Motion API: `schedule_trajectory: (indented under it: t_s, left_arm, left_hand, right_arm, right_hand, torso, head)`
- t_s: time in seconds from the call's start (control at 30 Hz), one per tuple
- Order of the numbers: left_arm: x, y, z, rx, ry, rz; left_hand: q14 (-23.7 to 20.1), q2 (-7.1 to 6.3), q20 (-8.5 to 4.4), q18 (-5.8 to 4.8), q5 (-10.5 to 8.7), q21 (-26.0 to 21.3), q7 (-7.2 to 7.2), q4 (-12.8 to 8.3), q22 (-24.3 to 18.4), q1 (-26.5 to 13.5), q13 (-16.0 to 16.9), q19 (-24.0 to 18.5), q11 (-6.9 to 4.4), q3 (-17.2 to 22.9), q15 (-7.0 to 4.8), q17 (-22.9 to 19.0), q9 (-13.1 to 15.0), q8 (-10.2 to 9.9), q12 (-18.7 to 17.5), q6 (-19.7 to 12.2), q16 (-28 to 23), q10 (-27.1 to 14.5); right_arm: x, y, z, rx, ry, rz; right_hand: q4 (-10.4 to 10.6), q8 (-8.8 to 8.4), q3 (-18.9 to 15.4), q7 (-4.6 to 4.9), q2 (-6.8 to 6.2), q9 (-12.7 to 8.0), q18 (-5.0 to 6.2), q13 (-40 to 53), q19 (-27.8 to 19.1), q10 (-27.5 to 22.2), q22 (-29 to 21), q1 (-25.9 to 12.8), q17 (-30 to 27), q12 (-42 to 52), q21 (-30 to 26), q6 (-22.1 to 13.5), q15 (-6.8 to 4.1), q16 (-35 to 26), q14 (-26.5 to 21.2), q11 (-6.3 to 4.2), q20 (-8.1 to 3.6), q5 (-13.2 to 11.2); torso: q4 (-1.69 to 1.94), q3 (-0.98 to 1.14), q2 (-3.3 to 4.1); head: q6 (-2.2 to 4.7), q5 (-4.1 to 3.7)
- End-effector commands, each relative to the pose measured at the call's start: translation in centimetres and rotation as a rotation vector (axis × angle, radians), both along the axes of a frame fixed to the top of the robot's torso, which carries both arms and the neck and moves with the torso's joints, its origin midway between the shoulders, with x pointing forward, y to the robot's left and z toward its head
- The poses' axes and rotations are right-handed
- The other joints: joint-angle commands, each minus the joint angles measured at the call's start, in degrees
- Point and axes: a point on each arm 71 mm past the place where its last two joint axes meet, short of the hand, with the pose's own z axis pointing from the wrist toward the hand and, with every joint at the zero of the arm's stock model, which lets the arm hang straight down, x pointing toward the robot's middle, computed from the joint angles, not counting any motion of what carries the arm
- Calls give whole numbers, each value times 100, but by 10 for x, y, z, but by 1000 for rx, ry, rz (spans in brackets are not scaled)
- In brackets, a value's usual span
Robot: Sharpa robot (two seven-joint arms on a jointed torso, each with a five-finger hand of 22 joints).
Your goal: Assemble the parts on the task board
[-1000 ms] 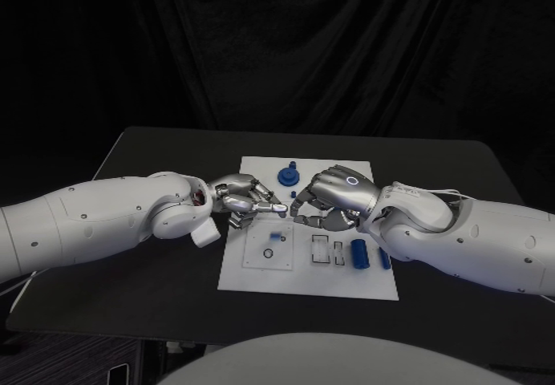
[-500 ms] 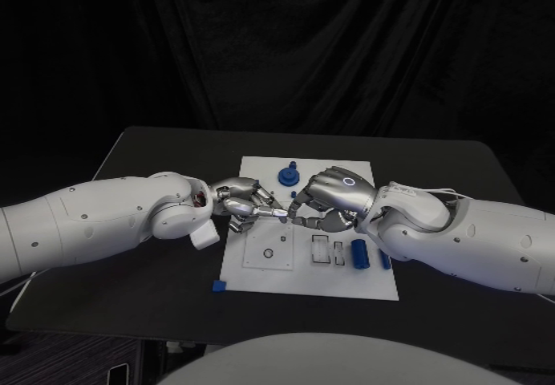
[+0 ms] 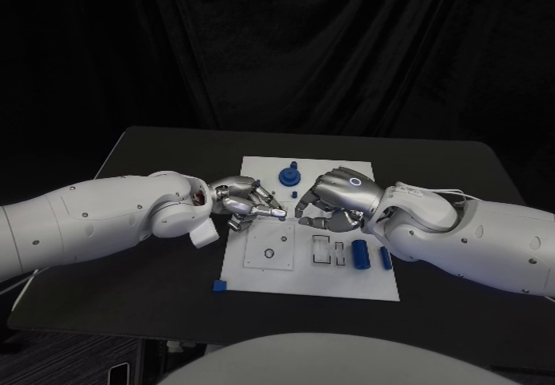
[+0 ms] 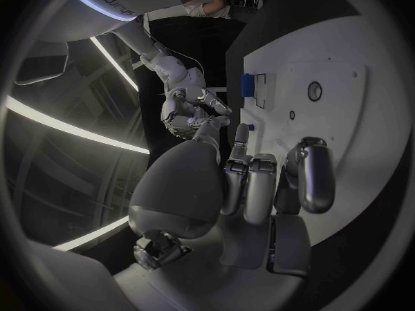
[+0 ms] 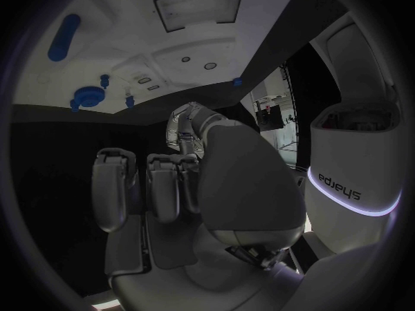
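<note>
both robot hands (image 3: 249,200) (image 3: 333,195) above task board (image 3: 264,273); small blue part (image 3: 219,285) apart, off board's edge.

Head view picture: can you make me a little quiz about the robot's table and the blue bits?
1. True or false: the small blue piece lies on the white board.
2. Which hand is closer to the blue cylinder? A: left hand. B: right hand.
3. Fill in: the round blue part stands near the board's ___ edge, away from the robot.
Key: 1 false, it lies on the black table; 2 B; 3 far.
</note>
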Motion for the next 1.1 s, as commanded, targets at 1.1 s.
schedule_trajectory:
  t_s: [1.1]
  left_arm:
    - [-63, 76, 27, 398, -893, -196]
  left_hand:
    - [606, -224, -107, -185, -933, 899, -170, 96, 1354, 343, 1480, 617, -129, -345, -87, 1509, -347, -79, -24, 330, 15, 620]
  right_arm:
    - [-15, -68, 8, -7, 28, -205]
  right_hand:
    - [208, -163, -91, 73, 4, -88, 124, 707, 101, 85, 1151, -148, 709, -412, -559, -157, 101, -404, 395, 122, 106, -343]
  torso:
    - [13, -20, -13]
  head:
    - [-1, 579]
